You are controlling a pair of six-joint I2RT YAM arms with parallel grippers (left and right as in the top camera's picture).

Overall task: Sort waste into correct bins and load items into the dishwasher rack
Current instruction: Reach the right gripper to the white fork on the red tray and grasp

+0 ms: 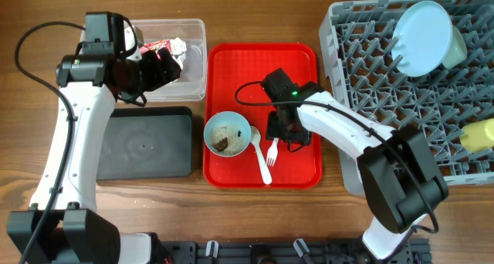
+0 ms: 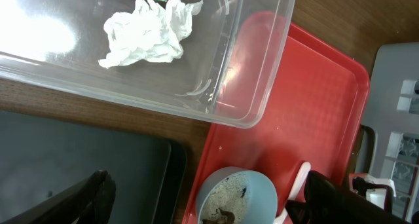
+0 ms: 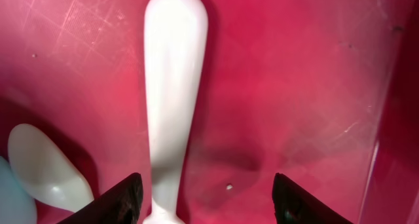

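The clear tub [image 1: 193, 32] holds a red snack wrapper [image 1: 154, 45] and crumpled white tissue [image 2: 147, 34]. My left gripper [image 1: 164, 63] hangs open and empty at the tub's near edge. In its wrist view its fingers [image 2: 216, 201] straddle the light blue bowl [image 1: 226, 133], which holds rice-like grains and brown scraps [image 2: 226, 201]. My right gripper [image 1: 287, 134] is open low over the red tray [image 1: 262, 63]. The white fork [image 3: 171, 86] lies between its fingers [image 3: 213, 201], nearer the left one. The white spoon [image 1: 260, 156] lies beside it.
The black tray [image 1: 147, 144] lies left of the red tray, below the tub. The grey rack [image 1: 363, 63] stands at the right with a light blue plate [image 1: 423, 36], a mint green bowl [image 1: 457, 48] and a yellow cup [image 1: 478, 134] in it.
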